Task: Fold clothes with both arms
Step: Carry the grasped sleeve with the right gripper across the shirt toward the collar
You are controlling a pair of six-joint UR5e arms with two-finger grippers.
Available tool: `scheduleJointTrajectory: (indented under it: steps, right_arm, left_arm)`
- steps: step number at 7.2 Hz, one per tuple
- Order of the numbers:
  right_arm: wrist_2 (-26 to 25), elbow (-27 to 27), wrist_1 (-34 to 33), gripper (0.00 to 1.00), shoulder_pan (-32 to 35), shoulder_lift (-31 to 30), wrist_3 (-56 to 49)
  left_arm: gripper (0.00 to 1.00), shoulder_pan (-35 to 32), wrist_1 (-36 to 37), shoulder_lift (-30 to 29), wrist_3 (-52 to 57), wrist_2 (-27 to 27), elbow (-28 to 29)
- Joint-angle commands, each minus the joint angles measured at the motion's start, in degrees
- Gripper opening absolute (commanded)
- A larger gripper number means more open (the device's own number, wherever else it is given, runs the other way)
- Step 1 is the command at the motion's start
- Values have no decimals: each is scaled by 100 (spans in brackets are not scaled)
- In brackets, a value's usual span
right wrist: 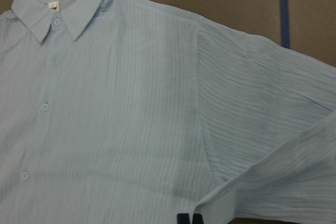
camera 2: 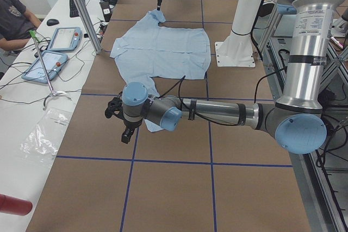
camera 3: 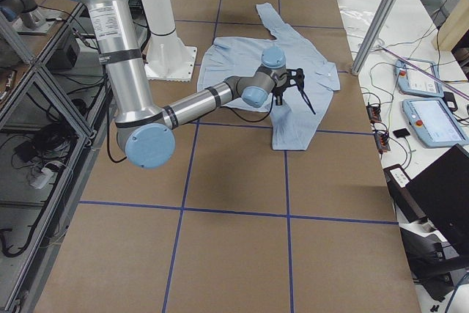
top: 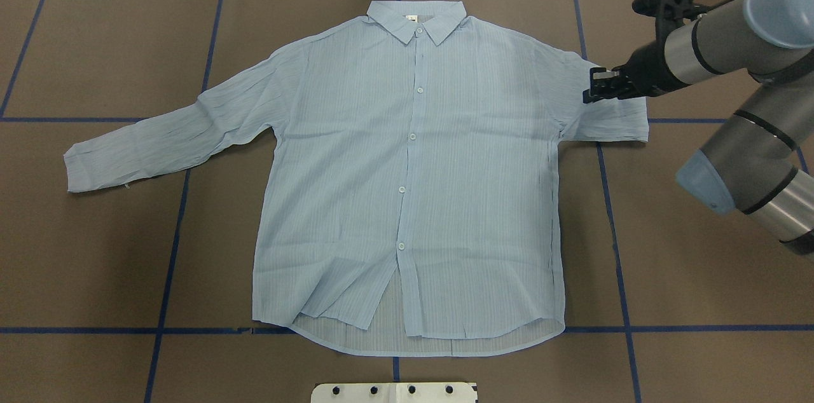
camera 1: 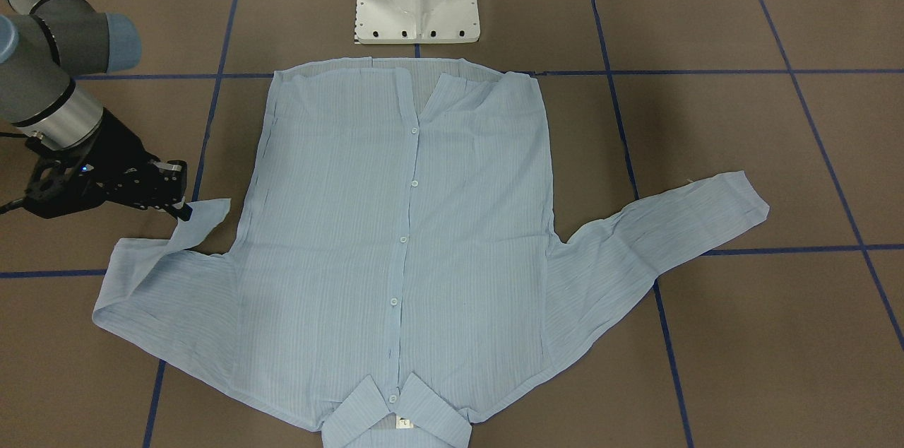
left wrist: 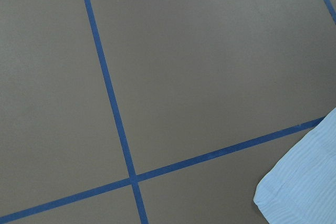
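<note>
So the shirt (top: 407,187) is spread flat and face up in the middle of the table (top: 699,276). It's buttoned, with the collar (top: 416,18) toward the far edge and the hem toward the robot's edge. The right gripper (top: 589,90) is pinched closed on the end of the right-side sleeve (top: 613,126) and has it lifted and doubled back toward the shirt body. The wrist view shows the fingertips together with fabric running up out of them.

The left gripper (camera 2: 126,135) hovers over bare table near the left-side sleeve (top: 172,136), which lies straight out toward the table's left end. Only the side camera catches it, so I can't tell if its claw is open or closed. It doesn't look like it's holding anything, though.

What worries me:
- The cloth is thin and the pinch looks small, so a quick pull could slip the sleeve right out.
- Nothing pins the body down, so dragging the sleeve across could pull that shoulder along and bunch it.
- The sleeve looks a bit twisted where it doubles over, so the fold may land crooked.
</note>
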Motion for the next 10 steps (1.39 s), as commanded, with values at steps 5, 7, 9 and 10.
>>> scheduleJointTrajectory:
  steps: [5,7,9,10]
  right_arm:
    - [-810,-1608,-573,0,-615,2727,297]
    - [-1161,-2434,-555,0,-948,3474,315]
    - [-1214,-2911,-546,0,-1081,3880,297]
    - [-1293,-3226,-529,0,-1160,4108,280]
  left_arm:
    - [100,-18,-499,30,14,26,407]
    - [100,-18,-499,57,23,26,433]
    - [100,-26,-499,48,14,35,442]
    - [100,-18,-499,48,14,27,442]
